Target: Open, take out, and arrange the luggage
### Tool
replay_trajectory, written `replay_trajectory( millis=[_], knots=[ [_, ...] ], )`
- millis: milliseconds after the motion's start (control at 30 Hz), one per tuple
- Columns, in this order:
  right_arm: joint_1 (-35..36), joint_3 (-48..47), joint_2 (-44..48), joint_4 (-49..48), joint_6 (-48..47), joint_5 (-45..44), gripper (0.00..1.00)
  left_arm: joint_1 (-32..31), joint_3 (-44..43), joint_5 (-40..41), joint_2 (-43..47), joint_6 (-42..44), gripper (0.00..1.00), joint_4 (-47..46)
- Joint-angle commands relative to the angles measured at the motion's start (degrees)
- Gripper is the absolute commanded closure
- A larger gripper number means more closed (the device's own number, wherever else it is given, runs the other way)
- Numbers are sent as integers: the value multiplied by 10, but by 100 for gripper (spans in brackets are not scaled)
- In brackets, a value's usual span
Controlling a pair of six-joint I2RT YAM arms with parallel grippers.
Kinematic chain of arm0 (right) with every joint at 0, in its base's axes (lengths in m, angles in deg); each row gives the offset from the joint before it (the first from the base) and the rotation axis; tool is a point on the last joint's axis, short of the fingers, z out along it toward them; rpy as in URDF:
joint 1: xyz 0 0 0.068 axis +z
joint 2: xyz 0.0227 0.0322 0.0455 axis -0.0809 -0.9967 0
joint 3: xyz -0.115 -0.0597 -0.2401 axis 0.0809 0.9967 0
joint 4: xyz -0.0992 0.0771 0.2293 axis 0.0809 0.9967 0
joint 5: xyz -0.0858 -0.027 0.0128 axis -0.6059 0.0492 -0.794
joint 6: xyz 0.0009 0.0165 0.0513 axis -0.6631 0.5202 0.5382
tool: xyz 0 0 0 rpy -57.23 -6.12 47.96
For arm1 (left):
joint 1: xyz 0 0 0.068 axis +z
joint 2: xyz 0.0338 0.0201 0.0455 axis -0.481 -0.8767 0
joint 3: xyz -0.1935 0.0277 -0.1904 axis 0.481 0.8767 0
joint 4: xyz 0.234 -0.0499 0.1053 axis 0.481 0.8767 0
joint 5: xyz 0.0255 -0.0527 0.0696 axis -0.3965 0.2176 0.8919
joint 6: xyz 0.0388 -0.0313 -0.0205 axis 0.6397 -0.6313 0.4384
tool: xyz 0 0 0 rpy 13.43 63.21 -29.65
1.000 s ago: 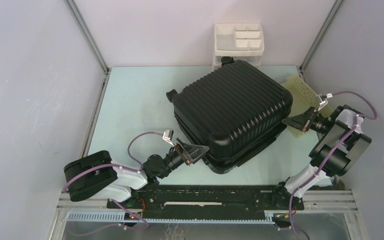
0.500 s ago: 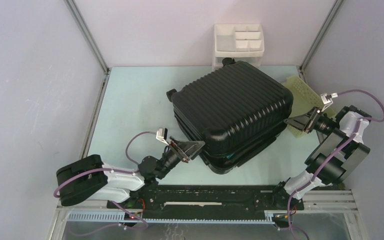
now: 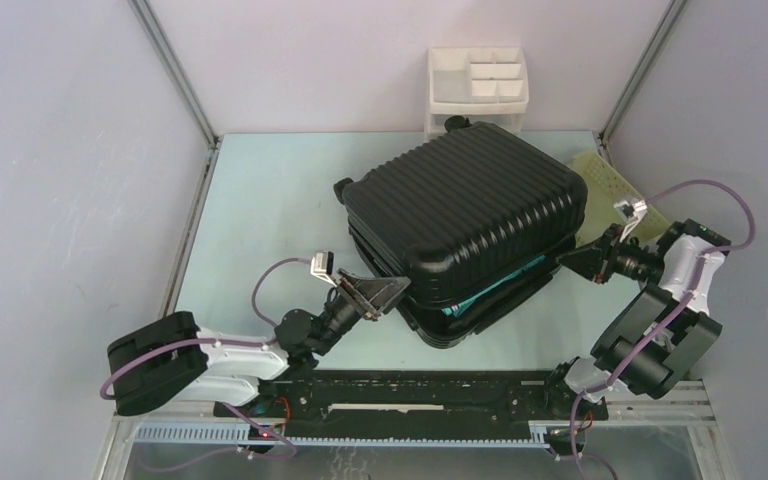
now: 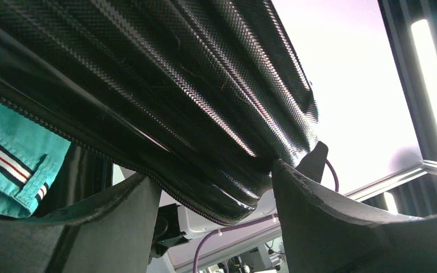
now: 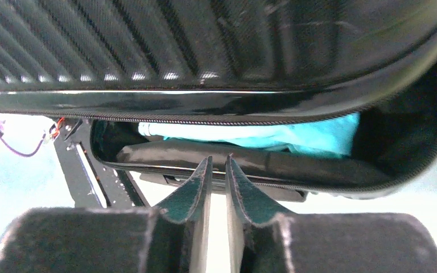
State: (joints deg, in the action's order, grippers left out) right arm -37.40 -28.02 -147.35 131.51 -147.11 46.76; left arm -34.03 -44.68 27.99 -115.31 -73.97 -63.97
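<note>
— Where is the suitcase (image 3: 465,205)?
— Flat on the counter (image 3: 260,200), lid ajar, teal clothing (image 5: 296,139) showing inside.
— Jaws?
— At its near corner the left gripper (image 3: 392,298): apart, lid edge between. At its right side the right gripper (image 3: 566,257): nearly together, empty.

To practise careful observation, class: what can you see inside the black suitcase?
Through its narrow opening, the luggage shows teal clothing with striped trim. Everything deeper is covered from view.

1 suitcase (image 3: 465,215), black, ribbed, w/ 2 wheels (image 3: 343,188) visible. 1 teal garment (image 3: 490,287) in its gap. 1 white drawer organizer (image 3: 478,88). 1 pale yellow perforated basket (image 3: 608,182). 2 arms, 1 gripper ea.: left gripper (image 3: 388,292), right gripper (image 3: 568,256).
</note>
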Motion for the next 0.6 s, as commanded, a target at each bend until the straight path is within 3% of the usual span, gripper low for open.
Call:
replay_trajectory(
  millis=[0,167,300,400,567],
  knots=[
    [32,26,5,-7,-74,64,84,14,-61,23,33,37,26,-66],
    [68,21,-37,22,-118,197,97,17,-62,7,50,48,25,-58],
    [111,-3,-55,24,-90,234,98,17,-53,-3,78,48,21,-4],
    [124,-17,-52,24,-71,235,98,17,-41,-10,139,62,15,115],
    [116,-42,-53,24,-36,235,97,17,-52,-6,289,126,2,438]
  ],
)
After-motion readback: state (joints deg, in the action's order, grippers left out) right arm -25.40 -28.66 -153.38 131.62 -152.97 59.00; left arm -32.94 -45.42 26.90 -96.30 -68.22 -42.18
